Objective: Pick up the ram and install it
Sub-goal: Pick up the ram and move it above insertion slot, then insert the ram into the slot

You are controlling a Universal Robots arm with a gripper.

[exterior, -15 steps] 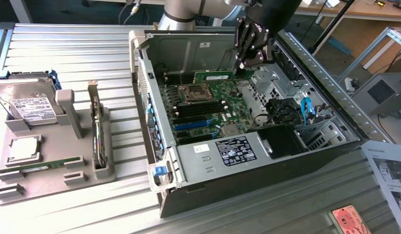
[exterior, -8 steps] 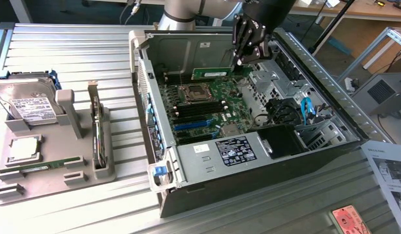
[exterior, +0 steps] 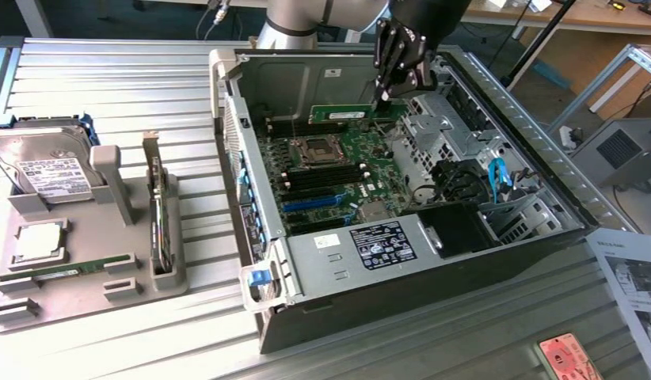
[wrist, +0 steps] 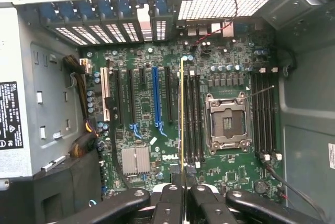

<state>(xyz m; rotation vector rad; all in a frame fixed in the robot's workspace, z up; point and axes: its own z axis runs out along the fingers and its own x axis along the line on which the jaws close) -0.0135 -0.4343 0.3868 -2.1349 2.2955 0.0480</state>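
My jaws pinch the ram [wrist: 181,119] edge-on near the memory slots [wrist: 196,119]; best alignment: parallel, centred over one slot.

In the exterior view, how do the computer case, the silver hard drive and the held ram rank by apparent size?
1. computer case
2. silver hard drive
3. ram, clearly smallest

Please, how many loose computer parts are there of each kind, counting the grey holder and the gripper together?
ram: 2 (held ram in the fingers, spare ram on the grey holder)
hard drive: 1
card with metal bracket: 1
processor chip: 1
Total: 5
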